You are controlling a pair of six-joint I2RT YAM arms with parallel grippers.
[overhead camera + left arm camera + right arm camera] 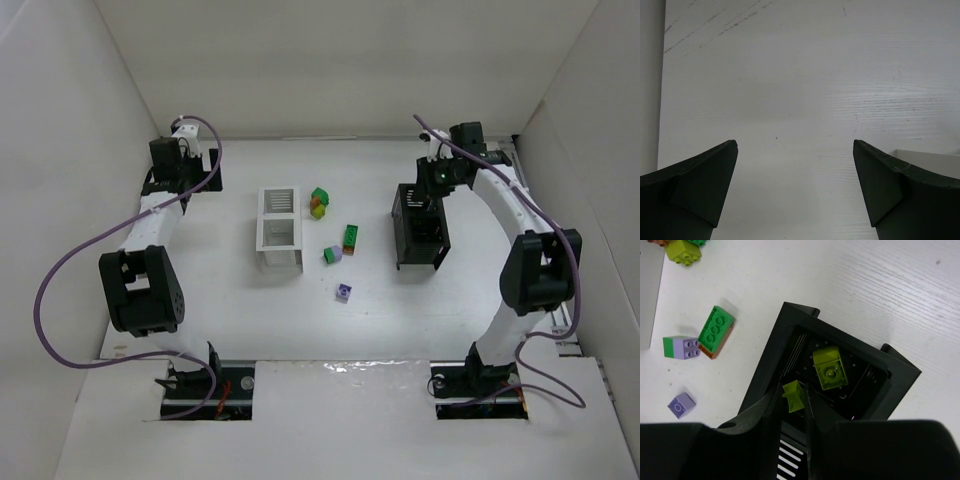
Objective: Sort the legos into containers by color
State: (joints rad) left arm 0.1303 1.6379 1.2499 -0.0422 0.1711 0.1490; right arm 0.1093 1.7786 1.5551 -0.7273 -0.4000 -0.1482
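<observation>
My right gripper (795,399) is shut on a small yellow-green lego (794,395) and holds it over the black container (765,370), which stands at the right in the top view (420,228). Another yellow-green lego (830,369) lies inside that box. The white container (278,230) stands left of centre. Between the boxes lie a green-and-orange stack (319,203), a green brick on an orange one (352,238), a green-and-lavender piece (333,254) and a lavender brick (344,292). My left gripper (795,145) is open and empty over bare table at the far left (180,165).
White walls close in the table on three sides. A corner of the white container (930,157) shows at the right of the left wrist view. Purple cables hang from both arms.
</observation>
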